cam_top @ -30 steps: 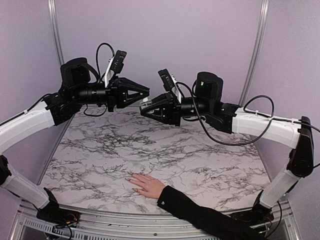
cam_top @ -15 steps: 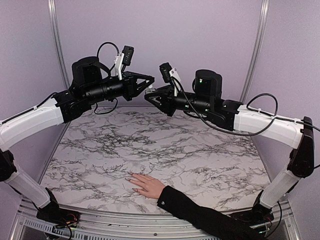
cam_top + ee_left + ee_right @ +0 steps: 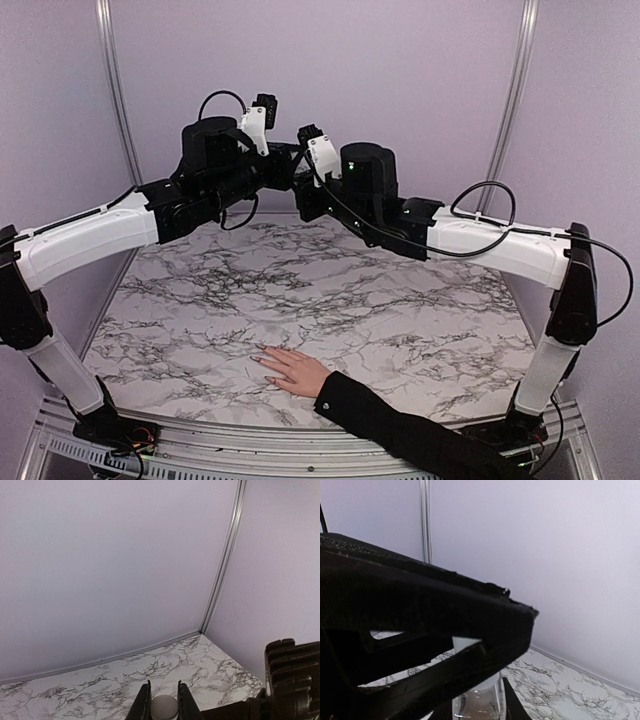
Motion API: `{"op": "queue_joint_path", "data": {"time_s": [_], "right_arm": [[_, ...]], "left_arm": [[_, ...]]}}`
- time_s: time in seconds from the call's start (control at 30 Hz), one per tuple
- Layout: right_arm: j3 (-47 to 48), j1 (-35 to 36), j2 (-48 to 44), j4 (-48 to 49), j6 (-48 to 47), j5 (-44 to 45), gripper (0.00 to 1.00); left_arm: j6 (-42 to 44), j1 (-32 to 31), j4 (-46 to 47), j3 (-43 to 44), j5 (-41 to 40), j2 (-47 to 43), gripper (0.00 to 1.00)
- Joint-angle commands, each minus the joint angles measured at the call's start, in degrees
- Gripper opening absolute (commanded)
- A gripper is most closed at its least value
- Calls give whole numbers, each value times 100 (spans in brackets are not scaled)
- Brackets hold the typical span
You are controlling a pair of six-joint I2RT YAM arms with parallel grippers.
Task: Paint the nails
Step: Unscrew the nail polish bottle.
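Your left arm (image 3: 90,235) and right arm (image 3: 500,245) show white shells, black joints, and looping black cables (image 3: 480,187).

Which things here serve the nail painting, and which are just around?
Job: nails, hand, left gripper shut on a pale cap, right gripper shut on a clear bottle.
Just there: marble table, black sleeve, purple walls.

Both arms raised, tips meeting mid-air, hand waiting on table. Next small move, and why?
Probably twist the left wrist to loosen the cap. The left jaws are shut on that pale round cap, right jaws on a clear bottle, meeting high over the table. The hand lies flat at the front edge, far below.
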Motion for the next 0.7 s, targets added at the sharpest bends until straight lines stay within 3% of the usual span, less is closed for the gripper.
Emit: {"op": "queue_joint_path", "data": {"time_s": [0.0, 0.2, 0.33, 0.43, 0.5, 0.67], "right_arm": [[553, 138, 292, 101, -30, 1006, 0], [584, 164, 339, 58, -71, 1216, 0], [465, 114, 195, 107, -71, 838, 0], [203, -23, -66, 146, -16, 256, 0], [-121, -152, -333, 294, 66, -334, 0], [-878, -503, -995, 603, -24, -2824, 0]], "left_arm": [[3, -439, -64, 130, -160, 232, 0], [40, -460, -35, 126, -479, 222, 0], [130, -446, -96, 69, -285, 98, 3], [146, -281, -129, -123, 334, -145, 17], [121, -77, -45, -355, 962, -445, 32], [224, 431, 31, -763, 2879, -1048, 64]]}}
